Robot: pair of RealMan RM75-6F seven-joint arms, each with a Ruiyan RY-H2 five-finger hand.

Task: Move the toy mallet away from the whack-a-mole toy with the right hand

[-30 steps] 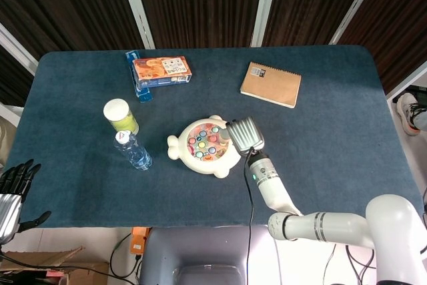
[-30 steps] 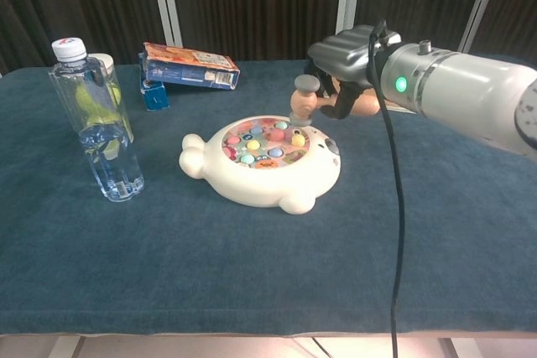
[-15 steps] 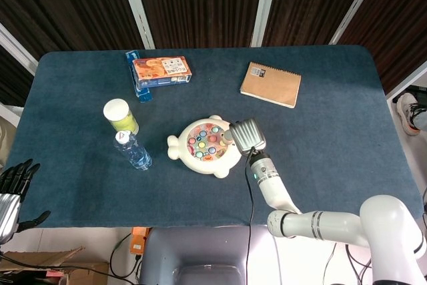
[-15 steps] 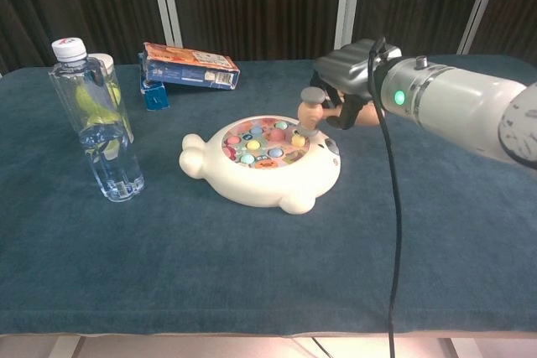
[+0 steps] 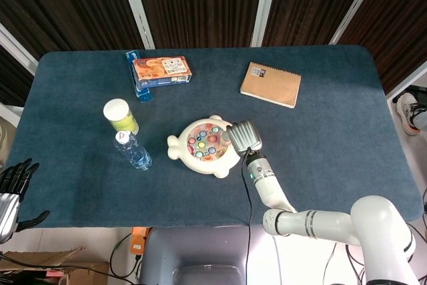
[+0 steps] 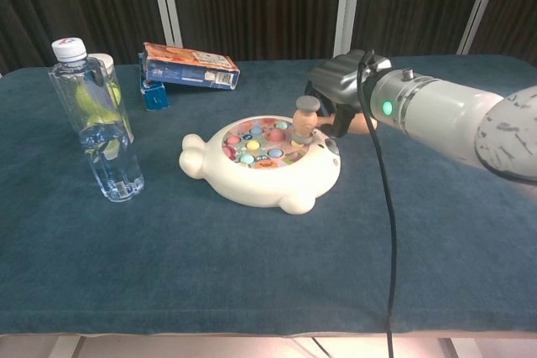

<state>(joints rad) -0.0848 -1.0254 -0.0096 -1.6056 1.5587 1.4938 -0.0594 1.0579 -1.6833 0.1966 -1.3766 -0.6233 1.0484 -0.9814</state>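
The cream whack-a-mole toy (image 6: 252, 178) (image 5: 183, 145) with coloured buttons lies mid-table. The toy mallet (image 6: 305, 116), with a grey-capped wooden head, stands over the toy's right rim, its head touching or just above the buttons. My right hand (image 6: 337, 90) (image 5: 244, 136) grips the mallet's handle from the right, fingers closed around it. In the head view the hand hides most of the mallet. My left hand (image 5: 13, 185) hangs off the table's left front corner, fingers apart, holding nothing.
A water bottle (image 6: 102, 138) and a white-lidded can (image 5: 119, 114) stand left of the toy. A snack box (image 5: 161, 70) on a blue box lies at the back. A brown notebook (image 5: 270, 84) lies at the back right. Bare cloth (image 6: 436, 207) stretches right of the toy.
My right hand has lowered and shifted slightly left, bringing the mallet head down onto the toy's right side. The left hand has stayed in place.
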